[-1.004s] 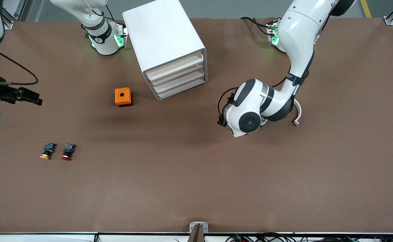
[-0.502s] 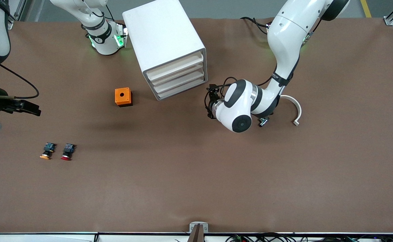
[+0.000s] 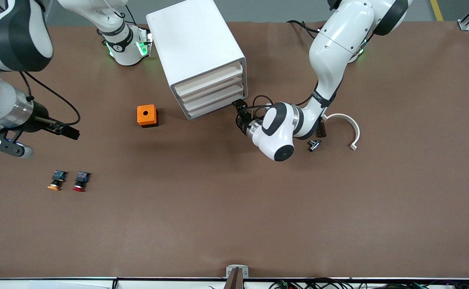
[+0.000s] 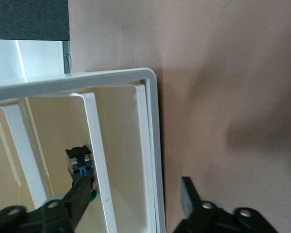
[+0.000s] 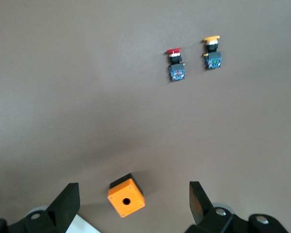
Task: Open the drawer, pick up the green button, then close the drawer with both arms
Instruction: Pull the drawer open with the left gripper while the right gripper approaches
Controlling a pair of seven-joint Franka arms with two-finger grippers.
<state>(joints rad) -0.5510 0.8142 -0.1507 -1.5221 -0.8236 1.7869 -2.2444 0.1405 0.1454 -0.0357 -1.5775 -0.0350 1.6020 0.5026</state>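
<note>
Left gripper (image 3: 239,105), black and two-fingered, was at the lowest drawer (image 3: 218,106) of the white box-shaped cabinet (image 3: 196,52), at the corner toward the left arm's end of the table. Its fingers (image 4: 75,204) were spread apart: in the left wrist view one finger reached inside the cabinet frame and the other sat outside the cabinet's side wall, over the brown table (image 3: 234,208). Nothing was held. All four cream-white drawer fronts looked flush in the front view. The small green-capped button (image 4: 81,167), black-bodied with a blue rear part, lay inside the cabinet just beside the inner finger; contact could not be judged.

Right gripper (image 3: 70,133) hung over the table toward the right arm's end, its fingers (image 5: 68,201) wide apart and empty, with the orange square box (image 3: 147,115) on the table below. The orange-capped button (image 3: 56,180) and red-capped button (image 3: 81,181) lay side by side, nearer to the front camera than that box. A white curved plastic piece (image 3: 355,125) and a small dark metal part (image 3: 313,144) lay near the left arm's elbow.
</note>
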